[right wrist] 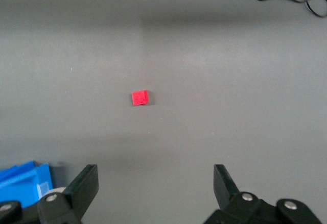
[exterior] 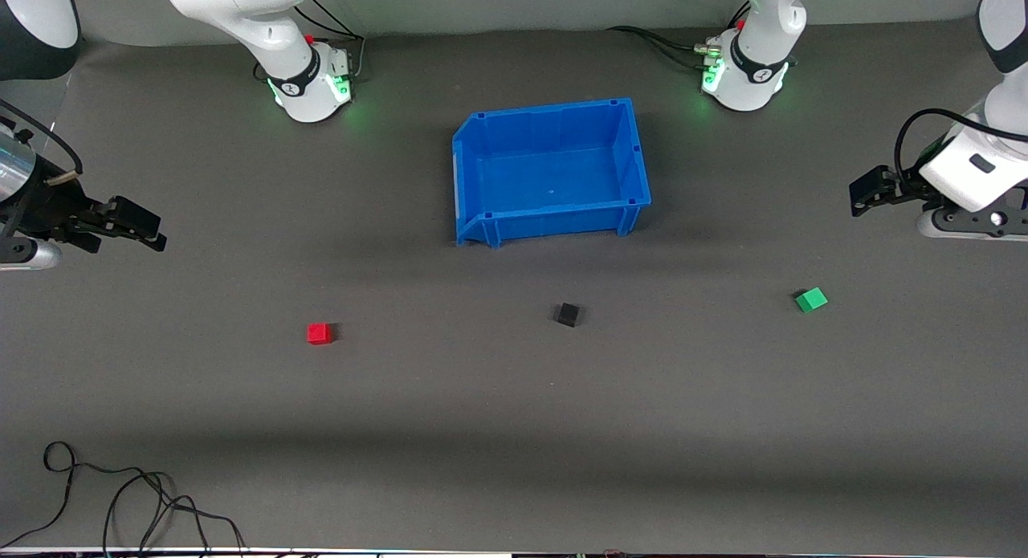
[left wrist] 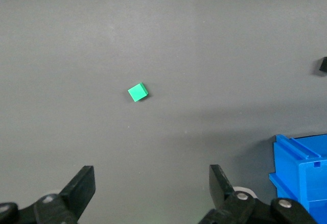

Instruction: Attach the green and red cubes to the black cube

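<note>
Dark grey matte tabletop (exterior: 514,429), flat and uncluttered apart from a loose black cable (exterior: 120,494) at its near edge toward the right arm's end. Blue bin (exterior: 634,152) sat mid-table, between the two arm bases. Black cube (exterior: 568,314) rested nearer the camera than the bin. Red cube (exterior: 319,333) lay toward the right arm's end, green cube (exterior: 811,299) toward the left arm's end; all three well apart. Left gripper (exterior: 863,195) hung above the tabletop near its own end, jaws spread, empty. Right gripper (exterior: 152,233) likewise at its end, jaws spread, empty.
</note>
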### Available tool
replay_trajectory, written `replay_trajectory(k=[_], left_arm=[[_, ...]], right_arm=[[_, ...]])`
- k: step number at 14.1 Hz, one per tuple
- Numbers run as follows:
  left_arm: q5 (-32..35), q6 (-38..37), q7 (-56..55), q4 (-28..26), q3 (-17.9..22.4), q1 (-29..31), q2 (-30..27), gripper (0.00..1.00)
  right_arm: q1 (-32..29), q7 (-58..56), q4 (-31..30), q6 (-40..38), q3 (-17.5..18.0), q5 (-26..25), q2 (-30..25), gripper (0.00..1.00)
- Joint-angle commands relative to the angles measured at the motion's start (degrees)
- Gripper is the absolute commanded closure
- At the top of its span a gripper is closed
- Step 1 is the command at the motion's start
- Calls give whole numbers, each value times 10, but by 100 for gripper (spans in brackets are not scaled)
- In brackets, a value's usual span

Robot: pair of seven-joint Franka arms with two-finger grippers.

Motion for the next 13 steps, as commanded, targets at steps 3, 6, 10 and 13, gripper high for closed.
replay_trajectory(k=[3,6,10,13], left_arm=[[-4,-2,8,-7,-1,64,16,3],[-3,1,-9,-6,-1,84,46,2],[-4,37,-107,-7,-2,80,116,6],[-6,84,-176,-6,-7,76,180,2]], right_arm=[[17,272,43,4,-2,11,28,0],[27,463,45,-3,-2,33,38,0],[48,673,34,-3,-2,60,56,0],[44,709,4,0,-8,114,66,0]])
